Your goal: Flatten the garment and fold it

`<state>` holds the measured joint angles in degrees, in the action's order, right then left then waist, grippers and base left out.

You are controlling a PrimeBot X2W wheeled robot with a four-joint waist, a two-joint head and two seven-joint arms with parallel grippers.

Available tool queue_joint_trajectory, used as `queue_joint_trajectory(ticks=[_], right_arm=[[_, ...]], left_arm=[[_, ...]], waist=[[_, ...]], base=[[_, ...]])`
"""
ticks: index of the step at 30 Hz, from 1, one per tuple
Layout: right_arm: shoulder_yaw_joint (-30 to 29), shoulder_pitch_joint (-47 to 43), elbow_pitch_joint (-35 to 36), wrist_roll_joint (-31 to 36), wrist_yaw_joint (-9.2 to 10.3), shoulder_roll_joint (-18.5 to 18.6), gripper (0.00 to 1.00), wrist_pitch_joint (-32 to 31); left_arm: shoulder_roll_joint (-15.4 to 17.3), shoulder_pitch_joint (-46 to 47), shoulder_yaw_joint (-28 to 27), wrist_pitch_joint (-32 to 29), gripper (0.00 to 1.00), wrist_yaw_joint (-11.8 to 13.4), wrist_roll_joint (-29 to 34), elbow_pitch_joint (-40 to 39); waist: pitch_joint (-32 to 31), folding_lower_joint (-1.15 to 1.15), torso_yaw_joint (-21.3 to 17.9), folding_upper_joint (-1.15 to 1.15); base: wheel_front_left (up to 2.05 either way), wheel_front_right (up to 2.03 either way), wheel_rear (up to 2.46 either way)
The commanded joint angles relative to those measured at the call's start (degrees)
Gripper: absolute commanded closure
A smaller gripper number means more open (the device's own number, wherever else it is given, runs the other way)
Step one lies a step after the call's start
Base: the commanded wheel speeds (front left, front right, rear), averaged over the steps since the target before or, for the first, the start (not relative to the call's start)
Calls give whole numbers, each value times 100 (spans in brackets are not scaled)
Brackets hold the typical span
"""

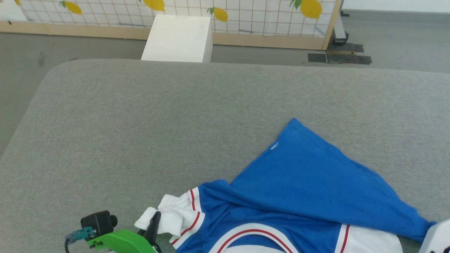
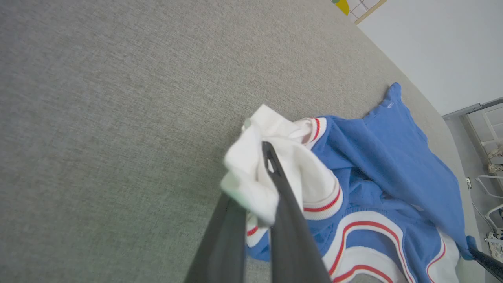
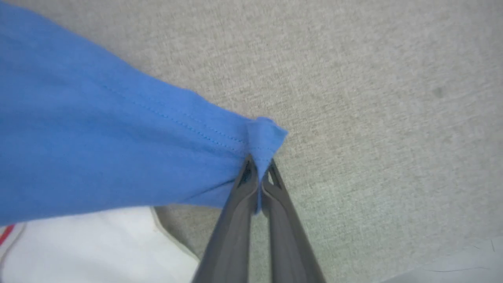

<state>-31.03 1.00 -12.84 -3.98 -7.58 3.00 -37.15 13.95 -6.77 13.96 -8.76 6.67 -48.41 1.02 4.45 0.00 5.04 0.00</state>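
**Both grippers pinching the blue shirt on the grey table**

The bright blue jersey-style shirt (image 1: 309,182) with white sleeves and red-and-white striped trim is lying crumpled on the near right part of the grey woven-fabric tabletop (image 1: 175,123). One blue corner is pointing away from the robot. The left gripper (image 2: 259,157) is reaching in at the lower left of the head view. Its two long dark fingers are closing together on the bunched white sleeve (image 2: 245,177), which is draping over them. The right gripper (image 3: 259,165) is clamping the blue hem corner (image 3: 267,133) between fingertips pressed together, and the blue cloth is stretching away from it in a taut fold. Beyond the tabletop's far edge, a white rectangular box (image 1: 179,38) and a grid-patterned panel printed with yellow lemons (image 1: 246,14) are standing on the floor.
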Motion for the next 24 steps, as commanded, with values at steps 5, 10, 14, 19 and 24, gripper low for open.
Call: queue_joint_trajectory(ticks=[5,10,14,19,24], right_arm=[[477,435,420,146,9,-12,0,1242],[1643,1025,383,-71,9,207,0,2493],[2681,1626,-67,-359,9,577,0,3169],[3865,2504,-1014,-730,9,1023,0,3228],[4391,3293,-2016,-959,9,1251,0,2515]], left_arm=[[34,7,6,-22,100,17,2,-32],[33,75,15,-18,100,3,-5,-38],[12,175,42,-5,100,-42,-11,-27],[-45,368,101,21,100,-124,-15,34],[-126,570,163,74,100,-216,-18,151]], waist=[[112,0,128,0],[260,0,248,0],[443,0,378,0],[757,0,623,0],[1004,0,877,0]], base=[[0,0,0],[0,0,0],[0,0,0],[0,0,0],[0,0,0]])
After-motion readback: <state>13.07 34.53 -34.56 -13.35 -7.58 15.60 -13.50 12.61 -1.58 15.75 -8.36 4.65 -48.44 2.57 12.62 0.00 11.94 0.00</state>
